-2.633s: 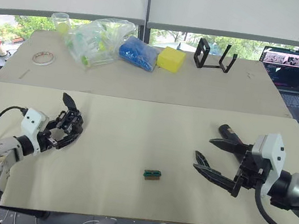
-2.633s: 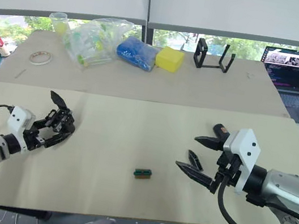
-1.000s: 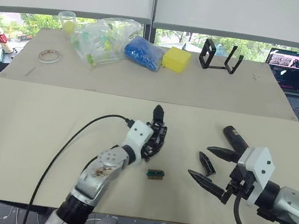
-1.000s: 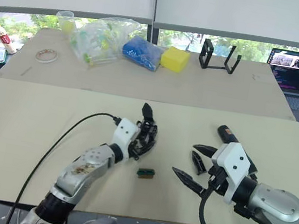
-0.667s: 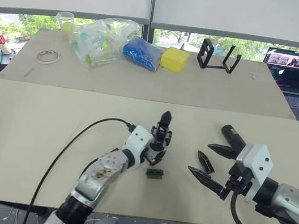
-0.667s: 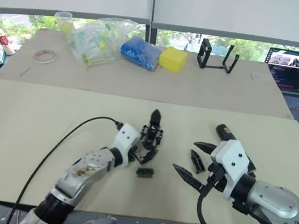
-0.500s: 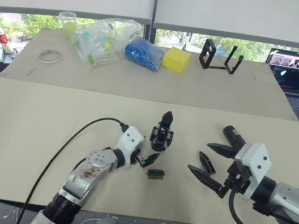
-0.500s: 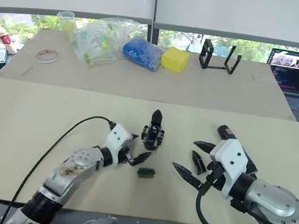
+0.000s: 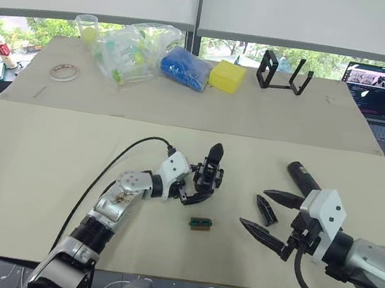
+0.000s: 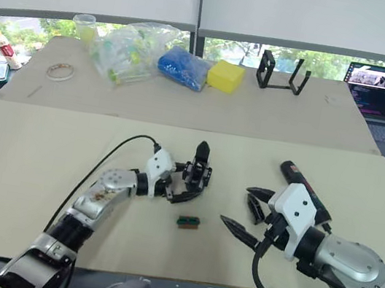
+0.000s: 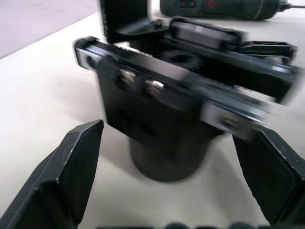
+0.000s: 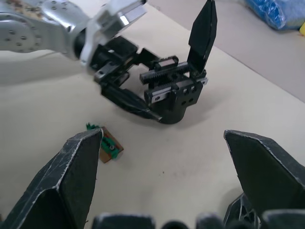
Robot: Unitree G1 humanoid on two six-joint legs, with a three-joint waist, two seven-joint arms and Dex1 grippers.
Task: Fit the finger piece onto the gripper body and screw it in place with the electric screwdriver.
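Note:
The gripper body stands upright mid-table, a black block on a round base with one pointed finger up. My left gripper is open with a finger on each side of the body's base, touching nothing. Further right, the finger piece lies flat on the table. My right gripper hovers open over it, empty. The electric screwdriver lies just behind that hand, partly hidden by its white housing.
A small green-and-brown block lies in front of the gripper body. On the far table are a black frame stand, a yellow sponge, plastic bags, a tape roll and a laptop.
My left gripper carried the gripper body from the far left to mid-table, set it upright and let go. It drew back briefly and now straddles the base. The right gripper barely moved.

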